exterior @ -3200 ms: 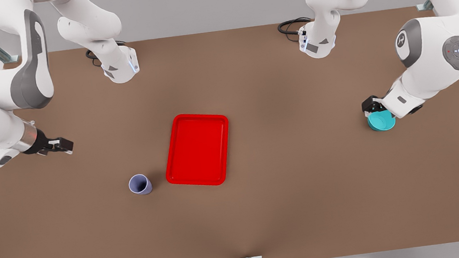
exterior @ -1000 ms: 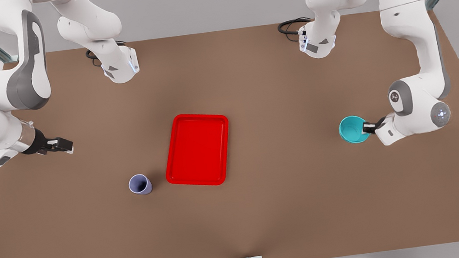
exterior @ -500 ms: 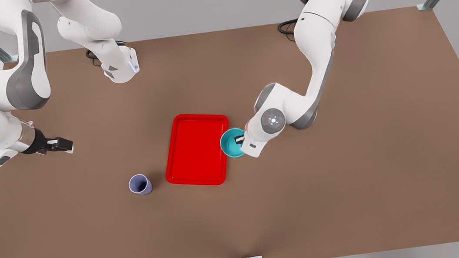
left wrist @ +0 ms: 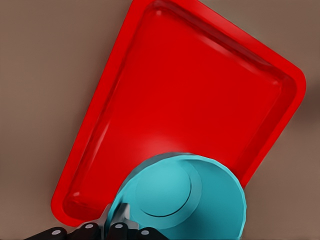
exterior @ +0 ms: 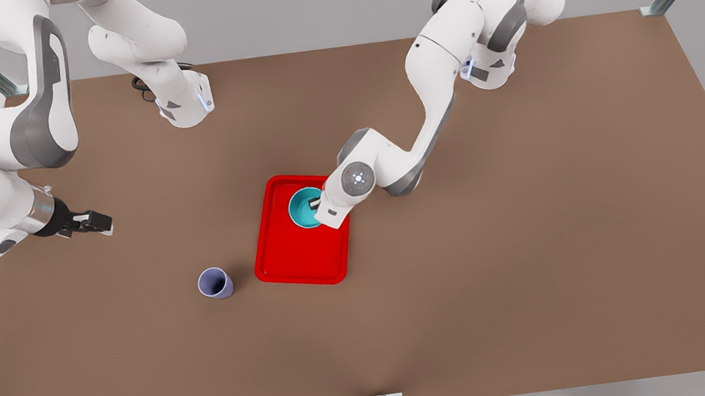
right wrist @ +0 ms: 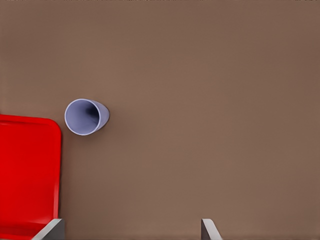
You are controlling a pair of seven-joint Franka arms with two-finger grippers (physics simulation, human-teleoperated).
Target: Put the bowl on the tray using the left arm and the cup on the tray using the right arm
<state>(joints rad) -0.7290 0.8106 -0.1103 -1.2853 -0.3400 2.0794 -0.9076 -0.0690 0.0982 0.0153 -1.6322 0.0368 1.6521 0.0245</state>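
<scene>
brown table [exterior: 538, 283], grey wall behind | left gripper [exterior: 313, 207] pinching bowl [exterior: 304, 208] rim over tray [exterior: 296, 259] far end | right gripper [exterior: 101, 223] spread wide near table's edge, cup [exterior: 215, 283] by tray corner

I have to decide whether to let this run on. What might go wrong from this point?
1. The left end effector pinches the bowl by one rim edge over the tray; released while still above the tray floor, the bowl may tip or slide.
2. The bowl sits near the tray's rim on the front view's right and might catch on it.
3. The cup stands close beside the tray; the waiting right end effector might nudge the tray.
</scene>
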